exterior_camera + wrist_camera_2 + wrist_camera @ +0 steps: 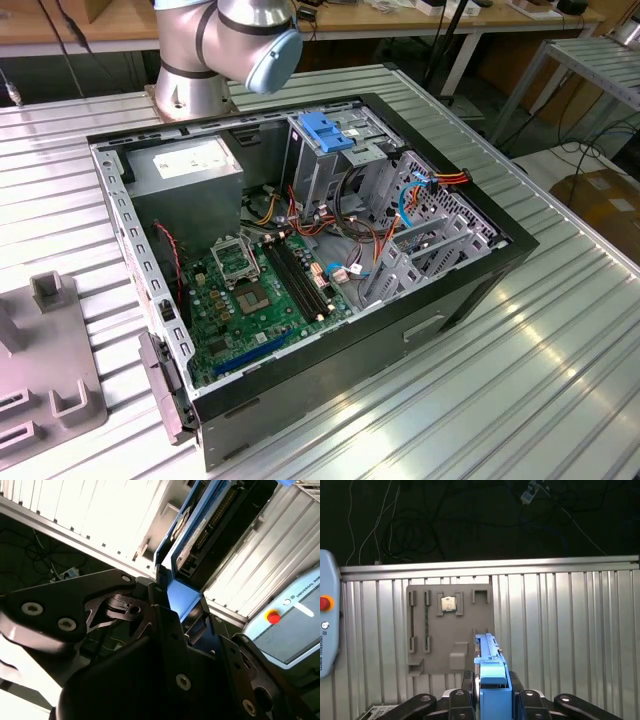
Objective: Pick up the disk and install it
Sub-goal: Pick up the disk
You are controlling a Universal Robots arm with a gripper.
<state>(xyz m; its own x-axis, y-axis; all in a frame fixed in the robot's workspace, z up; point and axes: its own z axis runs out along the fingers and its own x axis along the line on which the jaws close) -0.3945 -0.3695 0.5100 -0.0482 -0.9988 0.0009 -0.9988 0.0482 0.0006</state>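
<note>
Tool (491,685) clamped on disk (487,652), held edge-on, hanging over grey fixture plate (435,645) on slatted tbl (570,630).

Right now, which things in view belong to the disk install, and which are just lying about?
Job in hand:
- disk, clamped in the tool
- open computer case

Lying about:
- grey fixture plate with a chip seated in it
- pendant with a red button

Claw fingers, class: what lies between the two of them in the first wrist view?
The disk, blue carrier edge-on, held by the claw; first wrist view.
</note>
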